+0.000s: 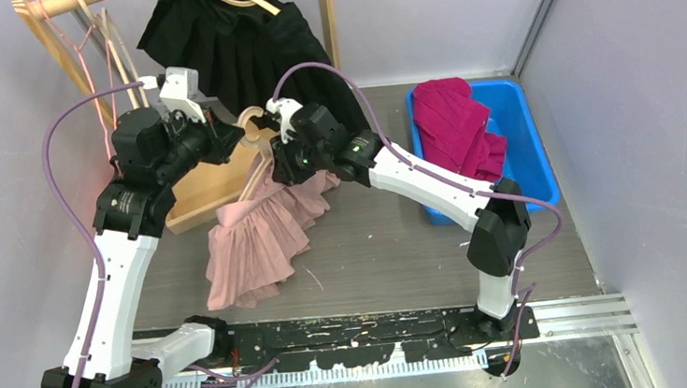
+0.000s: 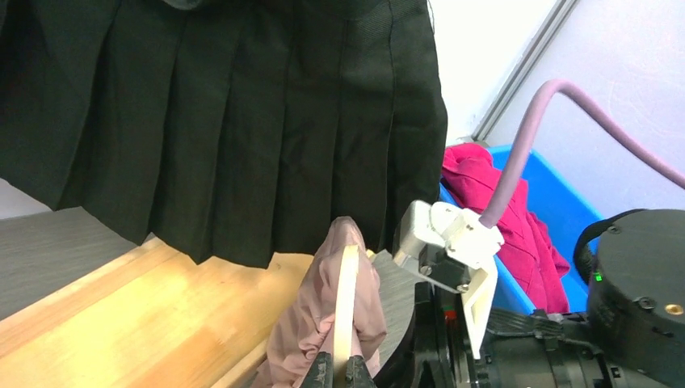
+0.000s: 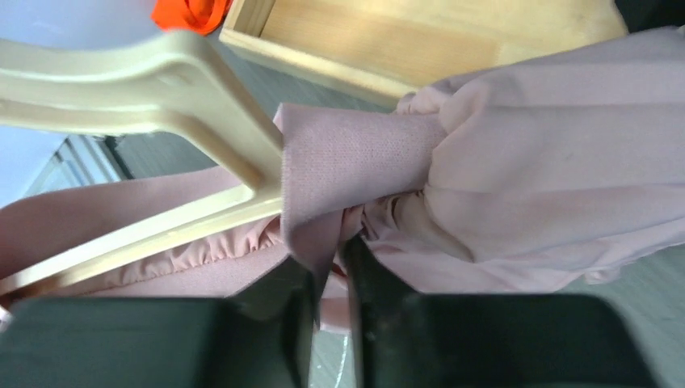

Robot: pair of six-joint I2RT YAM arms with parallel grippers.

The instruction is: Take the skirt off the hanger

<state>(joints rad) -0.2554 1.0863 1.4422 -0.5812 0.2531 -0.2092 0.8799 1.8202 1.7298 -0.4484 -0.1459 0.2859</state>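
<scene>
Top view: pink skirt droops off the hanger just in front of the rack base; left wrist: left gripper clamped tight on the hanger; right wrist: right gripper pinching the waistband, so I'd hold the hanger steady and peel sideways.

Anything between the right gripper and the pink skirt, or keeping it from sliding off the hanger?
Nothing between them: the right gripper pinches the pink skirt at its waistband. That waistband is looped over one arm of the hanger, which the left gripper clamps. No other obstruction shows.
</scene>
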